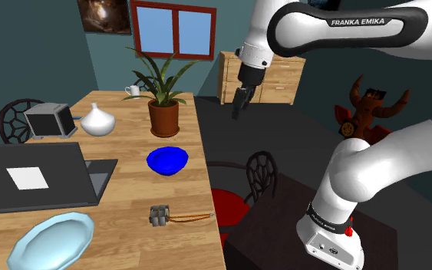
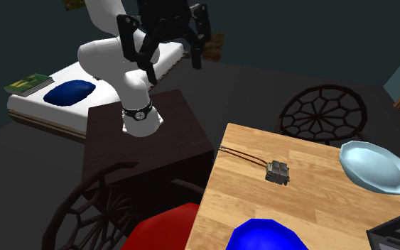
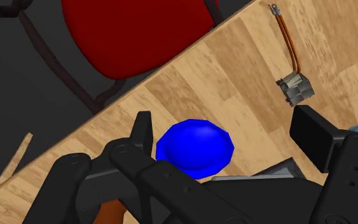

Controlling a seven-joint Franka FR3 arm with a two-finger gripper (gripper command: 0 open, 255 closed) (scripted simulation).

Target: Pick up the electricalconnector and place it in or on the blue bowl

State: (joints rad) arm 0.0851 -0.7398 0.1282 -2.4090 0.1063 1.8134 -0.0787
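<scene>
The electrical connector (image 1: 159,215) is a small grey block with two thin orange wires, lying on the wooden table (image 1: 126,195) near its front edge. It also appears at connector (image 2: 278,171) and connector (image 3: 296,88). The blue bowl (image 1: 166,159) sits empty further back on the table, also seen as bowl (image 2: 266,236) and bowl (image 3: 194,146). My gripper (image 1: 239,103) hangs high in the air beyond the table's side edge, well away from both. In the wrist view the gripper (image 3: 228,133) is open with nothing between its fingers; from behind it shows as gripper (image 2: 164,60).
A laptop (image 1: 37,178) and a pale blue plate (image 1: 53,239) lie on the table's left part. A potted plant (image 1: 163,100), white vase (image 1: 97,120), grey box (image 1: 49,119) and mug (image 1: 132,90) stand behind. A red-seated chair (image 1: 228,205) stands between table and stand.
</scene>
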